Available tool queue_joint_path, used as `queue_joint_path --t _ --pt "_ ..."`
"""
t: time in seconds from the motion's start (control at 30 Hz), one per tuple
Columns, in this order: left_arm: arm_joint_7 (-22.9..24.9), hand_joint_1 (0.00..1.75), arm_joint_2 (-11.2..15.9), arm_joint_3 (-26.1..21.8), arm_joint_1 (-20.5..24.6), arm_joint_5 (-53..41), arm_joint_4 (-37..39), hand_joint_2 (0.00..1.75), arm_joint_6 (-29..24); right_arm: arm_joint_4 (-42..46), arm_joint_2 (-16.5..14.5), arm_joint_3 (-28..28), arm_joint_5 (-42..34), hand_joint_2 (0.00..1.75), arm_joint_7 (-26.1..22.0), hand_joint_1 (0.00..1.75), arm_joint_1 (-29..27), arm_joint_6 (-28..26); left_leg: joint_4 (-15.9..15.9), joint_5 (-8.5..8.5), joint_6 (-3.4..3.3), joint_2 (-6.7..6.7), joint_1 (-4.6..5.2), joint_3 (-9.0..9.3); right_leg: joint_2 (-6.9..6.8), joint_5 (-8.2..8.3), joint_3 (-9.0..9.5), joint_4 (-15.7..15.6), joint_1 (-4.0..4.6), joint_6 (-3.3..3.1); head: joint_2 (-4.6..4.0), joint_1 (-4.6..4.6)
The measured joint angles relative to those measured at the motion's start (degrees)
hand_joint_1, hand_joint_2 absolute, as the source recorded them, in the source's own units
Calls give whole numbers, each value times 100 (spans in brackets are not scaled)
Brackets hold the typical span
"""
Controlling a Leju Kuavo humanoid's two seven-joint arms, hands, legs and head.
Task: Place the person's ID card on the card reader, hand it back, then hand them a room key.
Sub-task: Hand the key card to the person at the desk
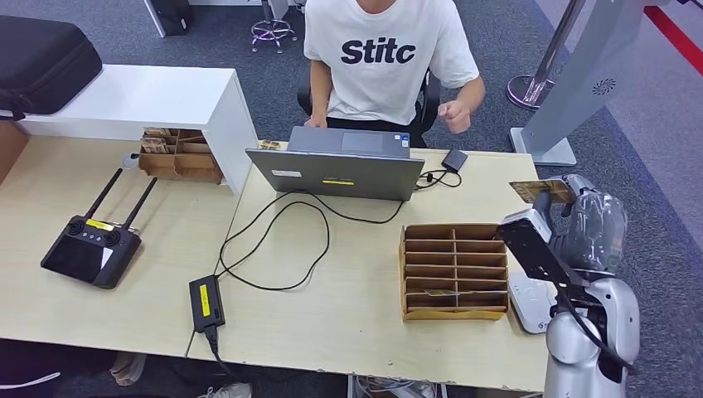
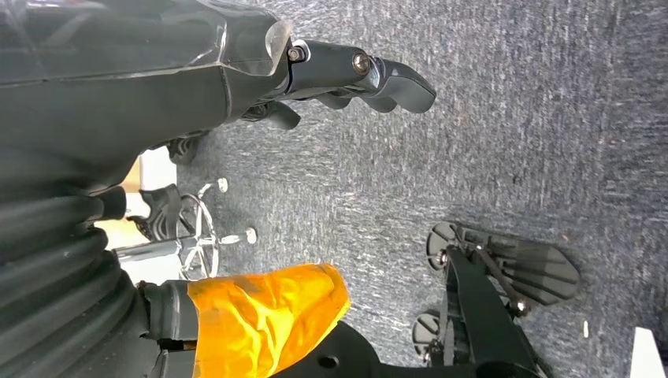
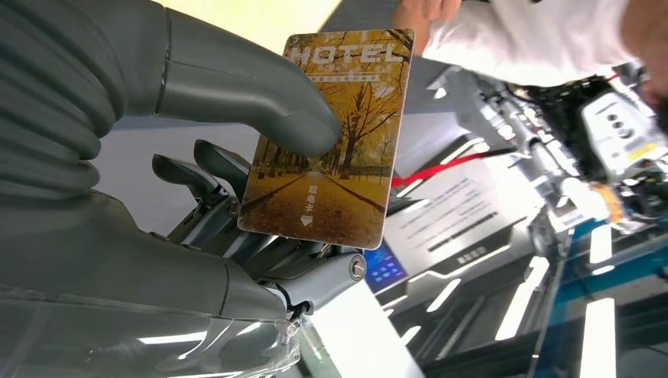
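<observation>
My right hand (image 1: 593,220) is raised over the table's right end and pinches a room key card (image 1: 540,191) between the thumb and the fingers. In the right wrist view the key card (image 3: 346,181) is gold-brown with "HOTEL" printed on it, and my right hand (image 3: 197,260) has its thumb pressed on the face. The white card reader (image 1: 527,300) lies on the table under my right forearm, partly hidden. The person in a white T-shirt (image 1: 381,58) sits behind the laptop, one hand (image 1: 453,114) lifted. My left hand (image 2: 354,75) hangs over grey carpet and holds nothing.
A slotted cardboard card box (image 1: 453,269) stands left of the reader. An open grey laptop (image 1: 340,172) with trailing cables, a power brick (image 1: 206,300), a black remote controller (image 1: 91,249) and a second cardboard box (image 1: 178,153) share the table. A grey kiosk (image 1: 580,83) stands at the right.
</observation>
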State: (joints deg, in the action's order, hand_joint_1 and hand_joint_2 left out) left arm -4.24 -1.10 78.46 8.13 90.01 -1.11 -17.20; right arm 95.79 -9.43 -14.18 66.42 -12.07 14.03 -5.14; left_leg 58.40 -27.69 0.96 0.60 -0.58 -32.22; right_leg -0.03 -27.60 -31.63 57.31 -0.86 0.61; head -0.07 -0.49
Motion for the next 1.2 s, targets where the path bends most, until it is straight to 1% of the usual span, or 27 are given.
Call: queue_joint_path --t 0.2,0.4,0.63,0.83,0.97,1.1,1.13,1.17,1.2 --pt "-15 0 4 67 5 -1 0 175 55 -456 67 469 61 175 237 175 646 115 0 0 0 0 0 0 -1 0 0 0 0 0 0 1" --pt "-5 0 15 204 7 -1 0 175 99 -1185 156 665 119 175 494 175 1332 208 1 1 0 1 0 0 -1 1 0 0 0 1 0 1" --pt "-2 0 50 348 14 -1 -1 175 137 -2163 308 663 240 175 761 175 2096 284 2 1 0 2 0 0 -2 3 -1 0 0 3 0 0" --pt "11 0 71 476 15 -3 -2 175 199 -2971 431 566 453 175 963 175 2622 296 5 1 0 2 0 -1 -2 4 -2 0 0 3 0 1" --pt "11 0 96 560 16 -1 -2 175 214 -3443 495 469 572 175 1040 175 2915 298 5 1 0 2 0 -1 0 4 -3 0 0 3 0 1" --pt "11 0 108 610 24 -1 -2 175 214 -3818 510 413 708 175 1006 173 3104 275 6 1 0 3 0 -2 -2 5 -3 1 0 2 0 0" --pt "14 0 108 616 24 -1 -2 175 214 -3872 510 412 735 175 989 171 3125 267 6 1 0 6 0 -3 -5 5 -3 1 0 2 0 0" --pt "18 0 108 619 24 -1 -2 175 214 -3915 508 412 762 175 971 152 3139 259 6 1 0 9 0 -5 -8 4 -3 1 0 2 0 0" --pt "23 0 108 620 24 -1 -2 175 214 -3946 503 412 786 175 954 109 3147 254 6 2 1 12 0 -7 -12 4 -4 1 0 2 0 1"
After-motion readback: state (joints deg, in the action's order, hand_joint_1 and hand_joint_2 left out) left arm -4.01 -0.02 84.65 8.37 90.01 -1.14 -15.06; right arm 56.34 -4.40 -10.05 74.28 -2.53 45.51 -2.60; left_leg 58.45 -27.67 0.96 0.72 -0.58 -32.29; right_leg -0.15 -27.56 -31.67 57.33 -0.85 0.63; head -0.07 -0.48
